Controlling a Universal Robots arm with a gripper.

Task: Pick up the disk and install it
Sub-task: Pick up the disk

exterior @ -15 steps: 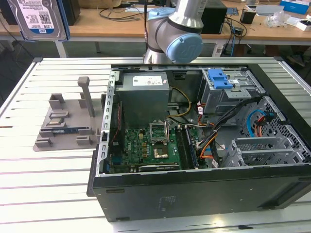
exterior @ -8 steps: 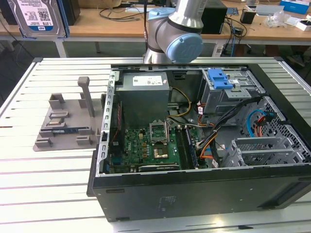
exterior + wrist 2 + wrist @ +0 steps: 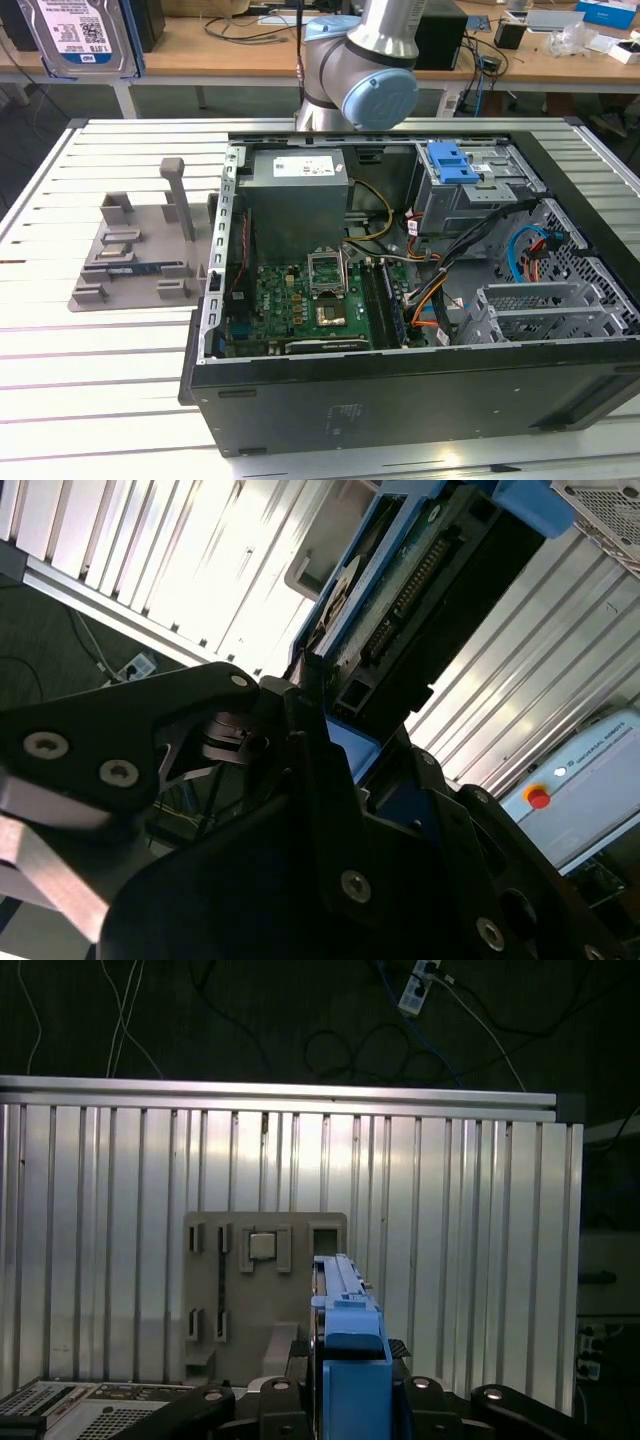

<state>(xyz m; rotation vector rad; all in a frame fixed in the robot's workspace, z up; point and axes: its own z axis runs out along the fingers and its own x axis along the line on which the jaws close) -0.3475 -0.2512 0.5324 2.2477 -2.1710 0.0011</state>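
The exterior view looks down at a slant from high above the bench [image 3: 100,370]. It takes in the open computer case [image 3: 400,390] and the grey fixture plate [image 3: 130,250], with the arm [image 3: 375,85] at the far side. The first wrist view looks over the end effector [image 3: 350,1355] onto that same plate and the bench slats. The second wrist view sits close beside the end effector's black links, facing the connector edge of the disk [image 3: 400,590]. Both wrist views show the disk.

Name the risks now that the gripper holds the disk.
The black gripper clamps the flat silver-metal disk with blue plastic rails near one end, so it might tilt or slip. Loose orange and black cables lie beside the grey metal drive cage and might snag it.
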